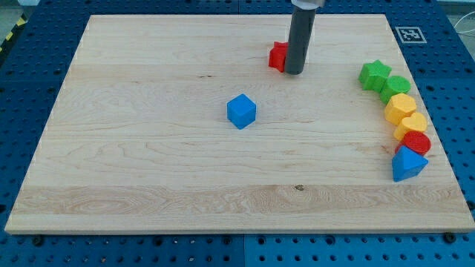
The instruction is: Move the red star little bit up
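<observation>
Camera view, item one: the red star (277,56) is recorded near the top centre of the wooden surface (148,170), partly hidden by the dark rod, whose tip (294,73) is set touching or just beside the star's right edge; no claw is fitted, so no clenched or released state can be told. Other entries: a blue cube (241,111) well apart toward the middle, and a curved row at the view's right of green star (375,75), green block (395,87), two yellow blocks (401,106), red cylinder (416,143) and blue triangular block (407,163). For a clean upward nudge, the tip is best brought round below the star, centred on it, and a short straight push toward the view's top applied, since little surface is left above.
</observation>
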You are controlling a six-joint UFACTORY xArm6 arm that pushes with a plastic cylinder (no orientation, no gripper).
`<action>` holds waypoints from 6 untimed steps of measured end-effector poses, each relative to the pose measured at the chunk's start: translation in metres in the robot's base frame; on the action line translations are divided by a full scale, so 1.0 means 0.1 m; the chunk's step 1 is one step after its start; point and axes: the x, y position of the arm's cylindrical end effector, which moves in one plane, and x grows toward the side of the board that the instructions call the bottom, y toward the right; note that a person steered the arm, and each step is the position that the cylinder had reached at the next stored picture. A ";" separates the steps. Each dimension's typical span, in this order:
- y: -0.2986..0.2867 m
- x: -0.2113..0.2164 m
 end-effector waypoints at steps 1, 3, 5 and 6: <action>-0.03 0.14; -0.52 0.52; -0.64 0.33; -0.54 0.10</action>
